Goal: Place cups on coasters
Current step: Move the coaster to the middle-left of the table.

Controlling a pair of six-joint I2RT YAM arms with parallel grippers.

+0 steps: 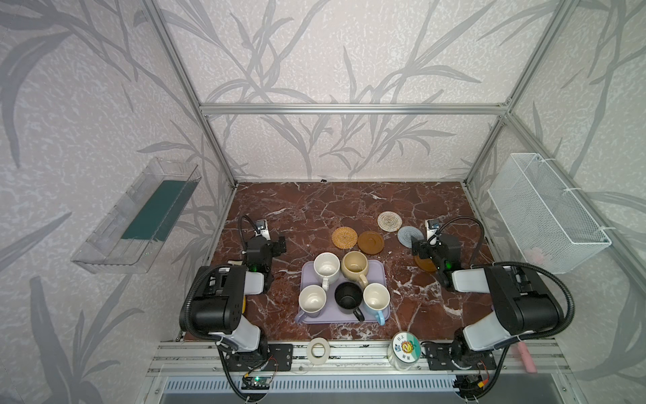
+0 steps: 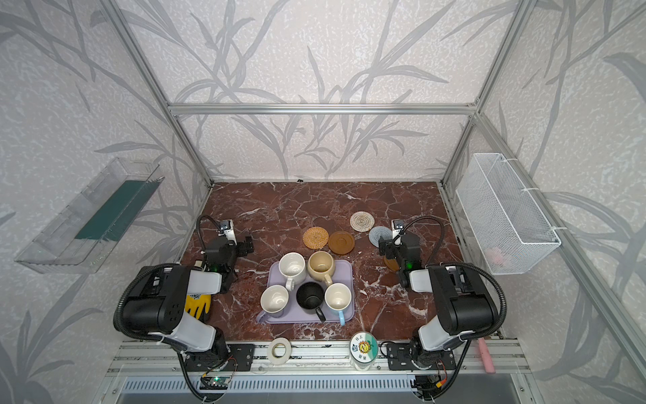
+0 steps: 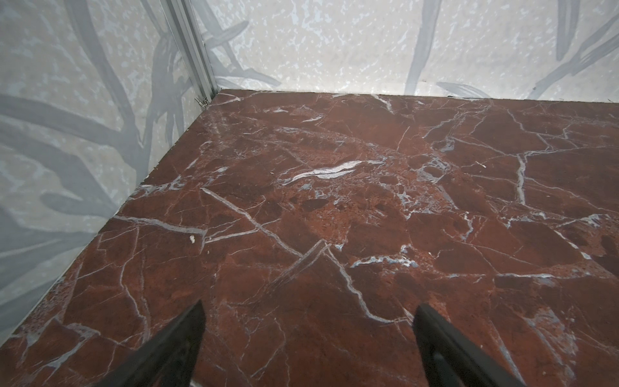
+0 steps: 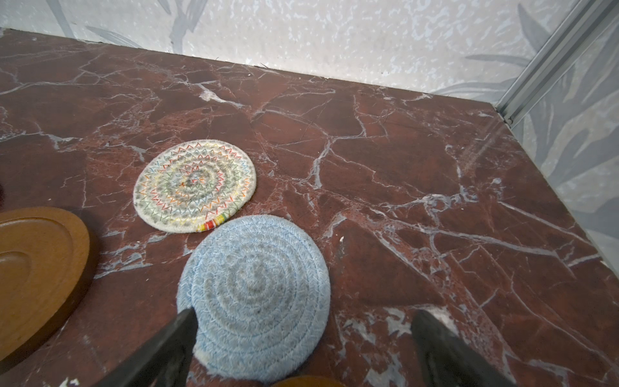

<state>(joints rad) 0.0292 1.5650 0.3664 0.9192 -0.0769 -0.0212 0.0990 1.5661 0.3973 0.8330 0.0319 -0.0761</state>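
Note:
Several cups stand on a lavender tray [image 1: 381,271] in both top views: white [image 1: 327,267], beige [image 1: 354,266], lavender [image 1: 312,300], black [image 1: 348,296] and light blue [image 1: 376,298]. Behind the tray lie the coasters: tan rattan [image 1: 344,237], brown wooden [image 1: 371,242], cream spiral [image 1: 389,221] and grey-blue [image 1: 405,235]. A second brown one [image 1: 422,264] is half hidden under my right gripper [image 1: 416,248]. That gripper [image 4: 305,311] is open just above the grey-blue coaster [image 4: 254,295]. My left gripper [image 3: 310,305] is open over bare marble, left of the tray.
A white tape roll [image 1: 318,351] and a lidded clear jar [image 1: 405,349] sit on the front rail. A yellow glove [image 2: 197,306] lies under the left arm. A wire basket [image 1: 545,213] hangs on the right wall, a clear bin [image 1: 136,217] on the left.

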